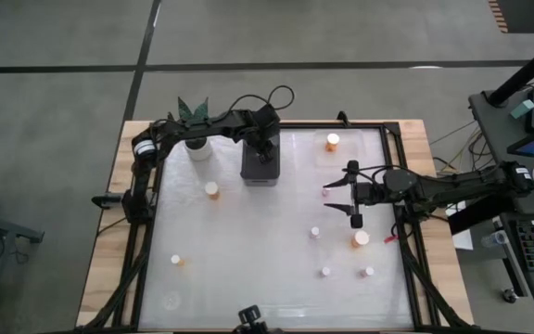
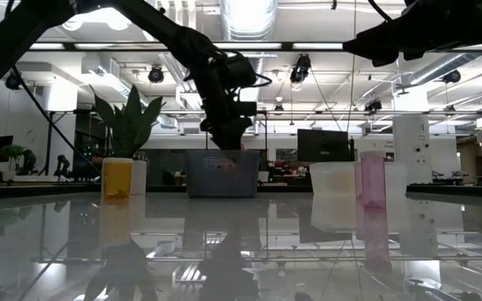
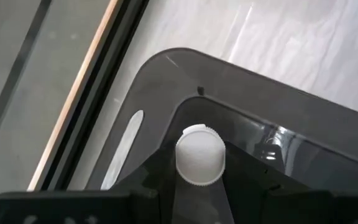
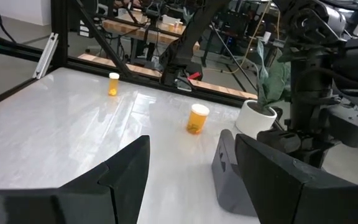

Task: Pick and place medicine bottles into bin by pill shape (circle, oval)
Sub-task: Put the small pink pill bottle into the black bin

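Far side of the white table point(image 1: 248, 232), near the middle: left gripper point(image 1: 265, 151), poised directly above the open dark grey plastic bin point(image 1: 260, 179). Grips a small round medicine bottle with a ribbed white cap point(image 3: 200, 155), fingers closed partway against its sides; sits cap-forward over the bin's interior in the left wrist view. Hangs just above the bin's rim in the low view, clear of the walls.

Right side of the table: right gripper point(image 1: 339, 197), pointing towards the table's middle. Stands with fingers wide apart and nothing between them, as shown by the right wrist view. Lies just short of a tiny pinkish bottle point(image 1: 325, 193) at the fingertips, contact impossible to judge.

Elsewhere on the table, all upright and well apart:
- orange bottle with white cap point(image 1: 332, 142) at the far right corner;
- orange bottle point(image 1: 211, 189) left of the bin;
- small orange bottle point(image 1: 176, 261) near the front left;
- larger orange bottle point(image 1: 361, 238) just in front of the right gripper;
- small pale bottle point(image 1: 314, 232) beside it, towards the centre;
- two more small pale bottles point(image 1: 325, 272) and point(image 1: 368, 272) near the front right.

Left of the bin at the far edge: white round plant pot point(image 1: 197, 148) with green leaves, partly under the left arm.
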Robot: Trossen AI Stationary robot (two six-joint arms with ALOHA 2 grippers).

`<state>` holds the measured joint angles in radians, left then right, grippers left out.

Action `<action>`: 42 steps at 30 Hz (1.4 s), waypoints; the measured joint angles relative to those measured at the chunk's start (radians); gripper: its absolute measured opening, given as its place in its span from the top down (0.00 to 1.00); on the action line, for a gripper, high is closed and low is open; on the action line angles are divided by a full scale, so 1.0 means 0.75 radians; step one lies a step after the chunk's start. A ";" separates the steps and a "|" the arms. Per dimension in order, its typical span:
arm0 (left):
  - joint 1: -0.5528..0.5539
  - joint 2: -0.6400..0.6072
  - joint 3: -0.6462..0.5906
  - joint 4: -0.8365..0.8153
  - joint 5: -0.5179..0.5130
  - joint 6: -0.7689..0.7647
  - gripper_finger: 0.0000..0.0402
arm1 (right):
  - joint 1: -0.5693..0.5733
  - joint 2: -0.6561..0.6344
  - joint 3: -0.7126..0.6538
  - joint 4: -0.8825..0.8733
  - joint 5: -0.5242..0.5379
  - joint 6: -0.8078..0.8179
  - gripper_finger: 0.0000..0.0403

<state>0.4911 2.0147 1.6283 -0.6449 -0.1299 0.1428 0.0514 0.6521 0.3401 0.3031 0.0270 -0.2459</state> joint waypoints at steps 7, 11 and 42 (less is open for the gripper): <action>0.008 0.000 -0.004 -0.109 0.001 0.029 0.77 | 0.000 0.000 0.000 -0.010 0.001 0.003 0.43; 0.012 0.000 -0.009 -0.112 0.000 0.028 0.77 | 0.000 0.000 0.000 -0.018 0.001 0.010 0.43; 0.071 0.000 -0.027 -0.096 0.000 -0.252 0.72 | 0.000 0.000 0.000 -0.049 0.001 0.023 0.43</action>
<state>0.5442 2.0144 1.6081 -0.7166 -0.1299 -0.0465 0.0514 0.6521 0.3401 0.2661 0.0277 -0.2283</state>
